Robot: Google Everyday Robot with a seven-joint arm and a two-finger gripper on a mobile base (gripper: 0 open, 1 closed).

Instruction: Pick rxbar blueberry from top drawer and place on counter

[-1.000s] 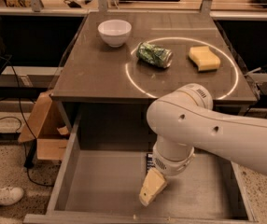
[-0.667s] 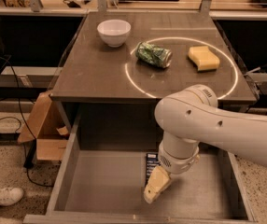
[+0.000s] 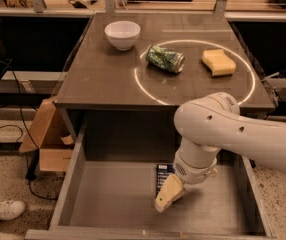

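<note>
Grey and bare, the top drawer [image 3: 108,199] stands pulled out below the counter [image 3: 103,84]; the rxbar blueberry [image 3: 162,176] lies flat on its floor, right of centre. The gripper [image 3: 165,199] hangs at the bar's five o'clock, overlapping it; it is open and grips nothing. Judged step: reaching to grasp; next needs a firm pinch, then a lift to the counter. Wrapper text is unreadable. Toward twelve o'clock sit a green can [image 3: 165,59], sponge [image 3: 218,63] and bowl [image 3: 122,34].
</note>
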